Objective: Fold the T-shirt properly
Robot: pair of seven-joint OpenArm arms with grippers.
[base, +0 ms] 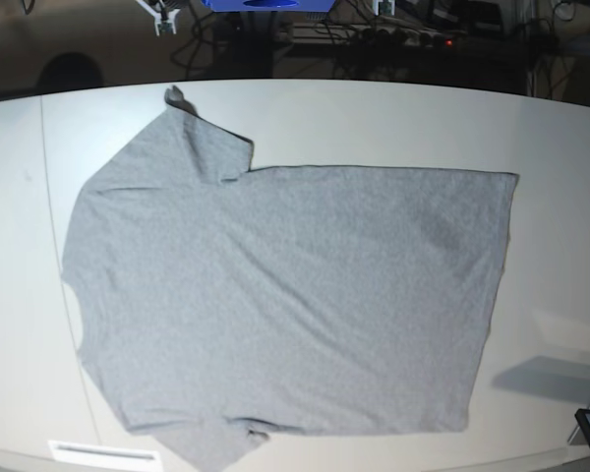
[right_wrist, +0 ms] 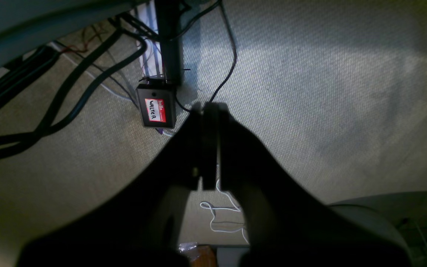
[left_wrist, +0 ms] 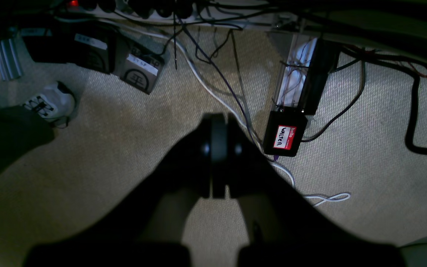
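Pressed-together left gripper (left_wrist: 219, 122) and right gripper (right_wrist: 209, 109) hang over carpet (right_wrist: 310, 92); T-shirt (base: 285, 305) lies flat on table (base: 374, 118).

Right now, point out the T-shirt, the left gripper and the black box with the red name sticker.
T-shirt (base: 285, 295), base view, middle of the flat grey body.
Left gripper (left_wrist: 219, 122), left wrist view, tips of the shut fingers.
Black box (left_wrist: 284, 136), left wrist view, on its red name sticker.

On the floor below me a black box (left_wrist: 284, 134) wears a red "hello" name sticker (left_wrist: 285, 137) with "WALTER" handwritten on its white field; nothing else reads clearly.
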